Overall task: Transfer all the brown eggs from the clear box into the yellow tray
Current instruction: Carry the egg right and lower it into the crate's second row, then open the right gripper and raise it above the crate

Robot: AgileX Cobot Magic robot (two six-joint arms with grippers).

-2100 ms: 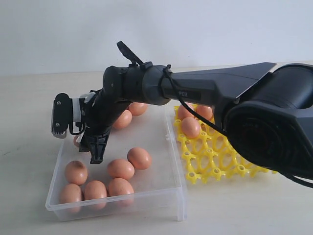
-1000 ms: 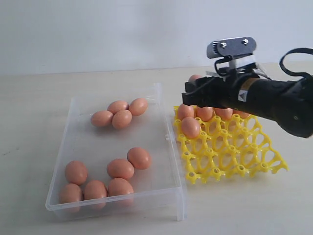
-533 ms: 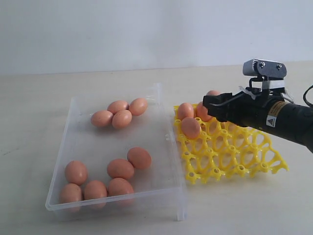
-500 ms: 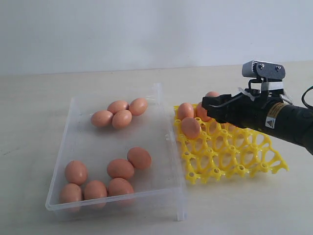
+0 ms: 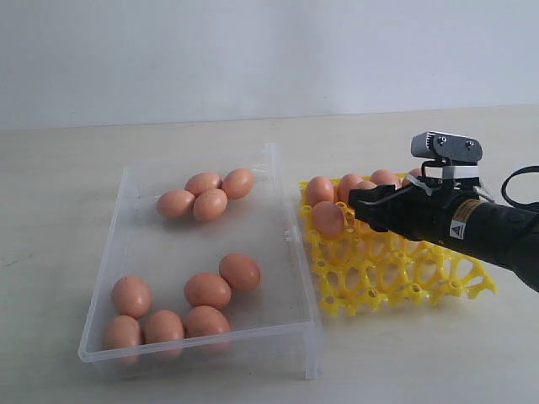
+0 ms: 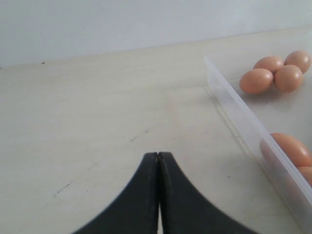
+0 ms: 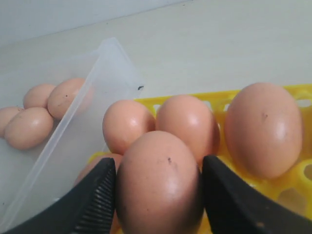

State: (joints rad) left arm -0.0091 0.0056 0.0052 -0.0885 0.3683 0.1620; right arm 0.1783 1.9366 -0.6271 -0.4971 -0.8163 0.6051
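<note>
My right gripper (image 5: 360,204) is shut on a brown egg (image 7: 158,183) and holds it low over the back-left cups of the yellow tray (image 5: 396,271). In the right wrist view both ribbed fingers (image 7: 92,200) press the egg's sides, and three more eggs (image 7: 263,129) sit in the tray (image 7: 222,95) right behind it. The clear box (image 5: 253,341) holds several eggs, one cluster at the back (image 5: 210,204) and one at the front (image 5: 208,289). My left gripper (image 6: 158,155) is shut on nothing, over bare table beside the box wall (image 6: 243,126).
An egg (image 5: 328,219) stands in the tray's near-left cup next to my right fingers. The tray's front rows are bare lattice with pointed posts. The box's right wall runs close along the tray's left edge. A plain wall stands behind the table.
My right gripper has carried the egg from the box across to the tray and come down over its back-left cups. The eggs in the box have not moved.
</note>
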